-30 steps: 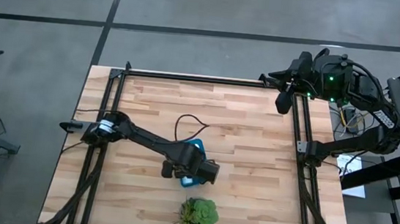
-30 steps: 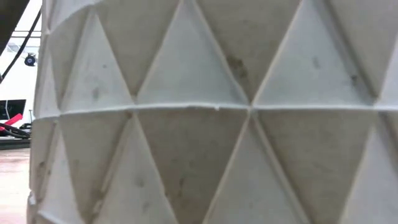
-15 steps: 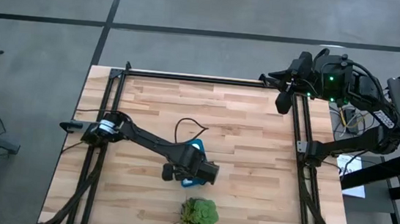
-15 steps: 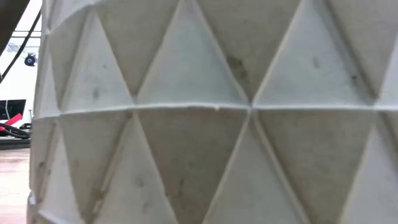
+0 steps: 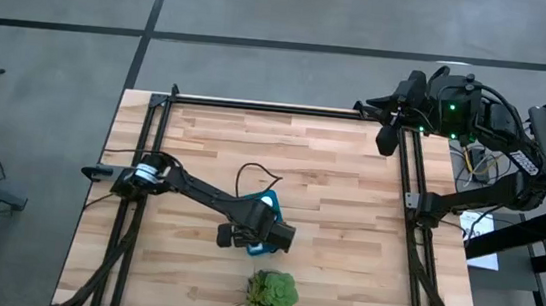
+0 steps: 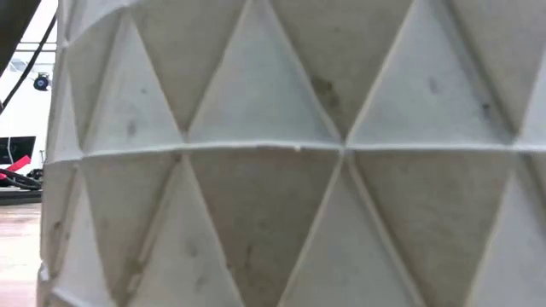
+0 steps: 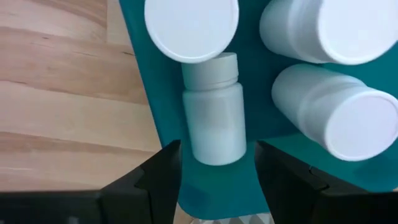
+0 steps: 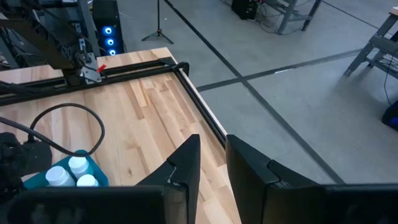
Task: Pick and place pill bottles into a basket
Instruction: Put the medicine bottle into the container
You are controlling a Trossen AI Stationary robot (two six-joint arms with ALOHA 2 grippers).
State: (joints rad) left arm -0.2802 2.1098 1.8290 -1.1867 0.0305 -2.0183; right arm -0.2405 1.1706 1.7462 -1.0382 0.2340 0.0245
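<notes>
From above, my left gripper [image 5: 263,234] hangs over the teal basket [image 5: 270,204] near the table's front middle, just behind the green plant [image 5: 270,293]; my right gripper [image 5: 388,136] waits at the far right corner. At table height I see only the plant's white faceted pot [image 6: 281,153]. Through my left wrist, my fingers [image 7: 158,177] are spread, one on each side of a lying pill bottle [image 7: 214,121] without gripping it; three more bottles [image 7: 329,118] share the basket. My right wrist shows its fingers [image 8: 186,165] slightly parted, holding nothing.
</notes>
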